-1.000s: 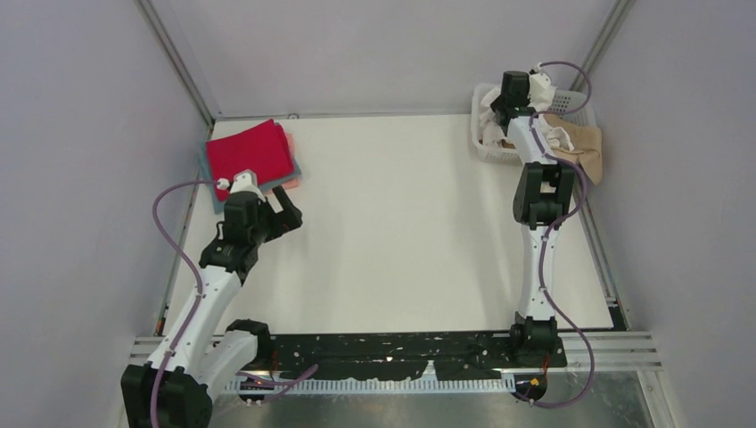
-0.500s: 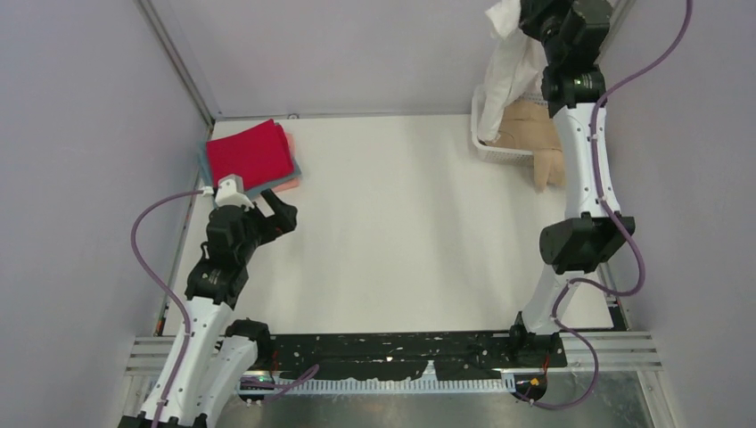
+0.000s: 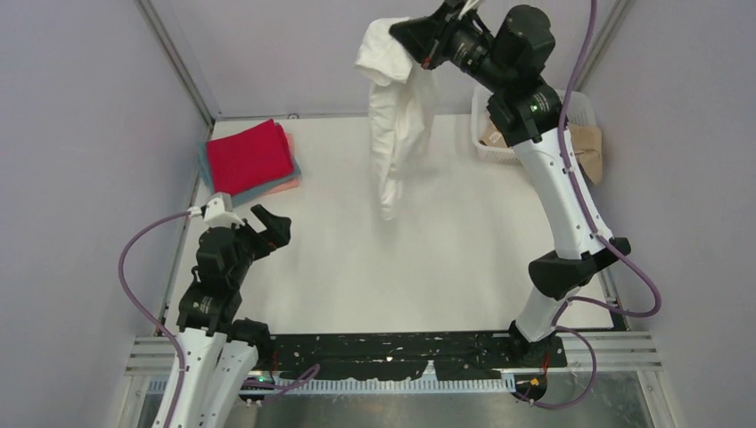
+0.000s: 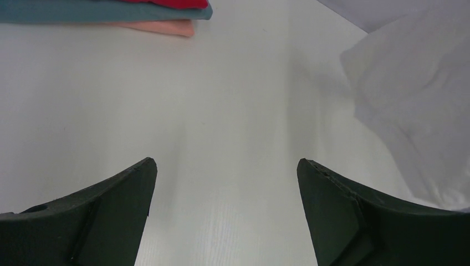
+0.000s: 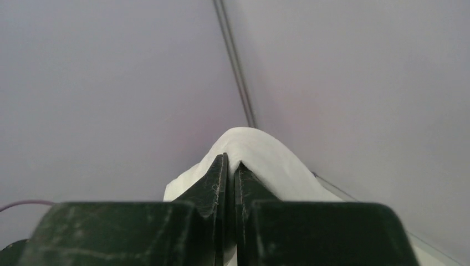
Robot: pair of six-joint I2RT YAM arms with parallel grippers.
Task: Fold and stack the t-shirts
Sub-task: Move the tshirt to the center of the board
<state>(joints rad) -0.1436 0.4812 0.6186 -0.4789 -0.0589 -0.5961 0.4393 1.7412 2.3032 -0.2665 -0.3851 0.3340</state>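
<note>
White worktop (image 3: 357, 267), grey-walled enclosure. Far left: stack of folded t-shirts, red t-shirt (image 3: 250, 156) on top, teal t-shirt (image 4: 100, 12) and pink t-shirt (image 4: 161, 26) beneath, edges roughly in line. On the near side of the stack, left fingers (image 4: 138, 188) are spread wide, holding nothing, low over bare worktop. Centre, far: white t-shirt (image 3: 397, 134) hangs in the air over the worktop, bunched and twisted, lower end loose; whether it touches the surface cannot be told. Right fingers (image 5: 213, 183) are pinched tight on a small fold at its top, and nearly all the cloth hangs from that one pinch. Far right: basket (image 3: 486, 152), with tan t-shirt (image 3: 588, 147) draped over its right rim. Risks, as judged: (1) the pinch is small, so a quick swing could pull the fold out and drop the shirt in a heap; (2) lowered as it hangs, the cloth would likely land twisted, sleeves tucked under, and need respreading before any fold; (3) a grab by the left arm at the loose end may catch two layers; (4) the tan t-shirt overhangs the rim and could slide off beyond the worktop's edge.
</note>
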